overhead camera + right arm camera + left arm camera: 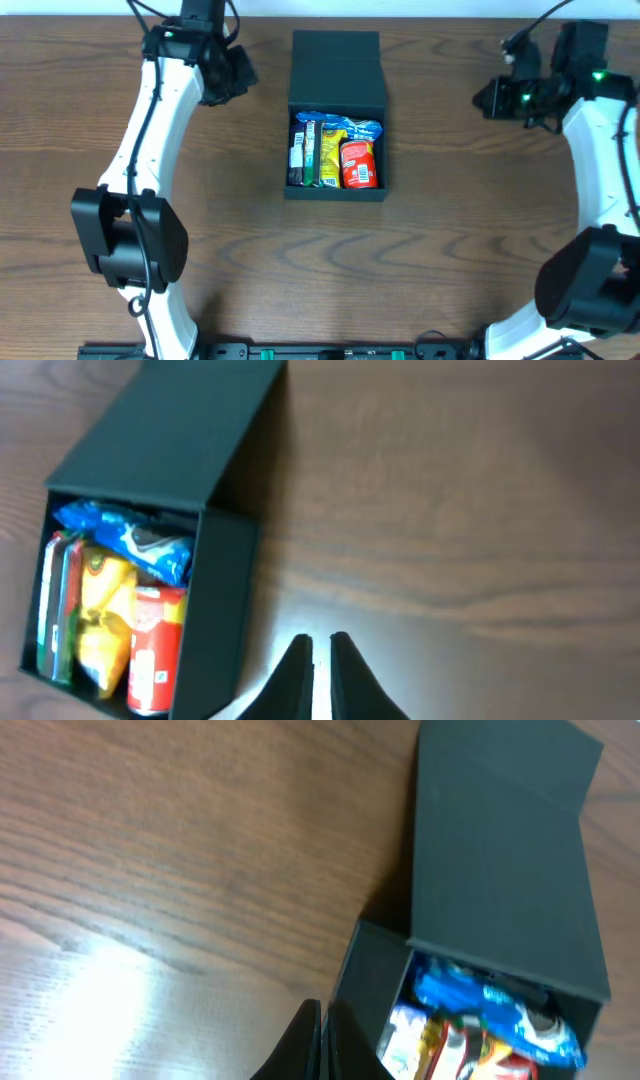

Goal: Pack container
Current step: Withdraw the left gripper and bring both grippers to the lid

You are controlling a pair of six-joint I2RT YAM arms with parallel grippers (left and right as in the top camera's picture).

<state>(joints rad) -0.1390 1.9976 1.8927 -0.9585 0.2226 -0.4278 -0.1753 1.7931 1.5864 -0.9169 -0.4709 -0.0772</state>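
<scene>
Surface: dark wood-grain table point(460, 230), nothing loose on it around the box.
Container position: container point(336, 195) sits at table centre, between the two arms and well apart from both.
Lid: hinged flap lid point(336, 68) is open, laid back beyond the far wall. Whether it lies flat or is propped cannot be told.
Contents: blue packet point(335, 122) sits against the hinge side. Yellow packet point(330, 142), red can point(358, 165) and green bar point(311, 150) sit side by side in front of it.
Step in hand (judged): packing looks complete, and closing the lid remains.
Procedure: hook the free far edge of the lid with closed fingertips and swing it forward about the hinge. Press down evenly along the front wall and brace a side wall with the other arm.
Caution: the blue packet may ride high near the hinge, so tuck it down first.
Left arm pose: left gripper point(322, 1012) stands off to the container's left near the far edge. Its fingers are pressed together and it is empty.
Right arm pose: right gripper point(320, 645) stands off to the right. Its fingers are nearly together with a thin gap, and it holds nothing.
</scene>
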